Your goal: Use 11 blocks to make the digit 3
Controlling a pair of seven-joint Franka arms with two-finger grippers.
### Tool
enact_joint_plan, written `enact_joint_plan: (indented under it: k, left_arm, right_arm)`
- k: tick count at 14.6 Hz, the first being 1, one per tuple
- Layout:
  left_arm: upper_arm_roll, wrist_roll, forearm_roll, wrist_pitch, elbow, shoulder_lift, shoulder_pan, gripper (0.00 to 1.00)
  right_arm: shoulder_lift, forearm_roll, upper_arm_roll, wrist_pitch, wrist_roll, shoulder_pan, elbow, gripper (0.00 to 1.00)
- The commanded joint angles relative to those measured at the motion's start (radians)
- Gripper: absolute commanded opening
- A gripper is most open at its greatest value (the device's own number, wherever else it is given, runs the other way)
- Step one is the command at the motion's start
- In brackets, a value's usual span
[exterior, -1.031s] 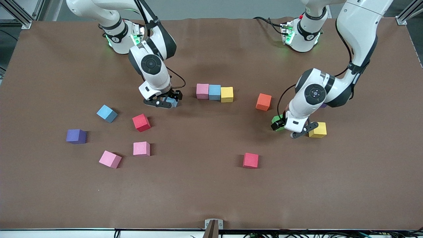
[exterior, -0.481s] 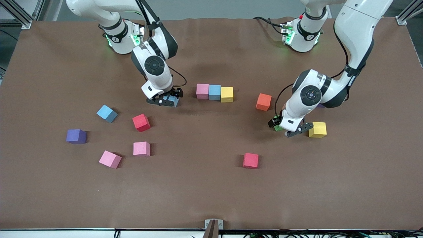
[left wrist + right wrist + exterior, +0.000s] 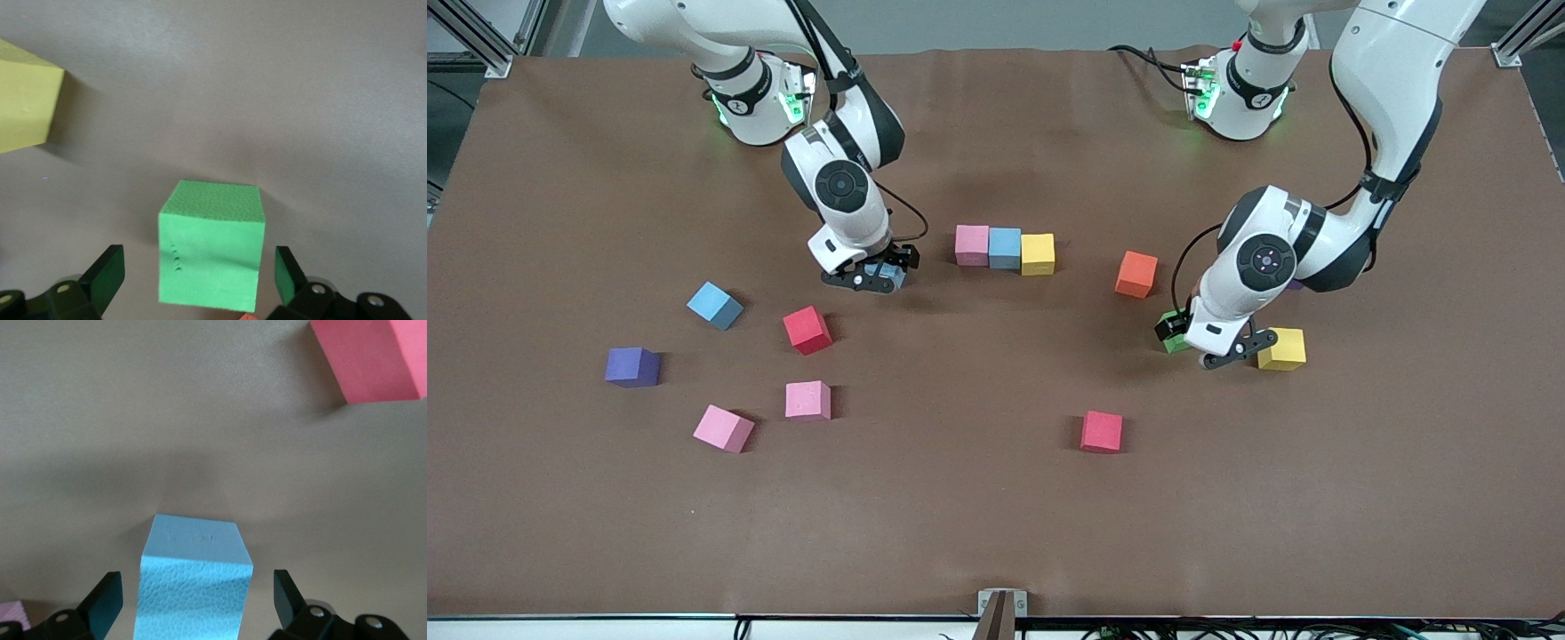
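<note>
**Layout, referred to the row of three blocks [image 3: 1005, 249], which touch side by side.** Toward the right arm's end, just beside the row, one block [image 3: 891, 276] sits between the fingers of the right gripper [image 3: 879, 277]. Nearer the camera at that end lies a scatter of five blocks [image 3: 807, 330]. Toward the left arm's end, a single block [image 3: 1136, 274] lies near the row. Farther along, the left gripper [image 3: 1200, 345] straddles another block [image 3: 1172, 345], with a neighbouring block [image 3: 1282, 348] close by. Nearer the camera than the row, well apart, lies a lone block [image 3: 1102, 432].

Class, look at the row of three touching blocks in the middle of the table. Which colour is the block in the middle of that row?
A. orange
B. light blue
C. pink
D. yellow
B: in the front view the light blue block sits between the pink block and the yellow block, touching both.
</note>
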Motion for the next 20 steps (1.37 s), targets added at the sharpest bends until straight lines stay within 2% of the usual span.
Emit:
enact_joint_plan:
  k: [1,3,6,7,8,10,14,15,20]
  left_arm:
    - [-0.007,0.005,0.021,-0.025,0.004,0.0,-0.001,0.99]
    - [-0.004,0.005,0.021,-0.017,0.004,0.015,-0.001,0.99]
    - [-0.004,0.006,0.025,0.018,0.002,0.042,-0.001,0.99]
    - [-0.004,0.007,0.025,0.033,0.002,0.053,-0.001,0.98]
    - [-0.004,0.005,0.028,0.046,0.002,0.062,-0.001,0.97]
    - [-0.004,0.005,0.033,0.052,0.007,0.064,0.004,0.85]
    - [-0.007,-0.018,0.027,0.024,0.068,0.052,-0.004,0.39]
    - [-0.007,-0.029,0.024,0.008,0.086,0.052,-0.007,0.31]
    - [-0.019,-0.032,0.022,-0.133,0.215,0.036,-0.005,0.3]
  right_arm:
    - [0.003,0.043,0.033,0.022,-0.026,-0.034,-0.019,1.0]
    - [0.011,0.08,0.052,0.022,-0.026,-0.037,-0.019,0.95]
    - [0.014,0.082,0.057,0.011,-0.028,-0.048,-0.019,0.81]
    - [0.014,0.082,0.057,0.011,-0.028,-0.048,-0.019,0.75]
    - [0.014,0.083,0.057,0.01,-0.026,-0.048,-0.017,0.57]
    - [0.012,0.083,0.055,0.008,-0.023,-0.051,-0.016,0.52]
    - [0.011,0.083,0.055,0.007,-0.014,-0.068,0.036,0.46]
    - [0.011,0.085,0.055,0.007,-0.017,-0.072,0.064,0.45]
    - [0.042,0.082,0.055,-0.151,-0.052,-0.066,0.296,0.4]
